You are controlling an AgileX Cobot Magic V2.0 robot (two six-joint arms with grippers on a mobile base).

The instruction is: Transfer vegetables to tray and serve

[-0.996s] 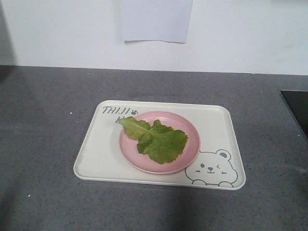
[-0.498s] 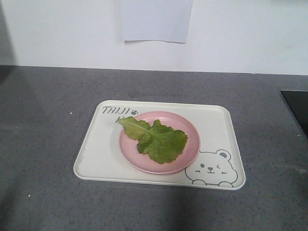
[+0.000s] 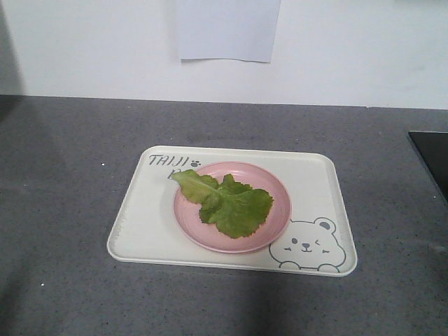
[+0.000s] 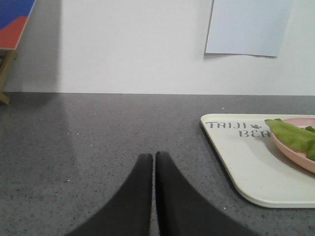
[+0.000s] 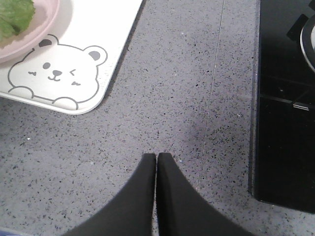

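A green lettuce leaf, the vegetables (image 3: 227, 201), lies on a round pink plate (image 3: 276, 225) that sits on the cream tray (image 3: 143, 217) with bear drawing and grey lettering. The left wrist view shows the tray (image 4: 246, 162) to the right, with the plate (image 4: 295, 150) and leaf (image 4: 290, 133) at the frame edge. My left gripper (image 4: 154, 156) is shut and empty over the bare counter, left of the tray. The right gripper (image 5: 157, 156) is shut and empty too, over the counter to the right of the tray's bear corner (image 5: 64, 73). Neither gripper appears in the front view.
A grey speckled counter (image 3: 63, 175) runs to a white wall with a paper sheet (image 3: 225, 29) on it. A black cooktop (image 5: 285, 98) lies close on the right of the right gripper. A wooden easel edge (image 4: 6, 64) stands far left.
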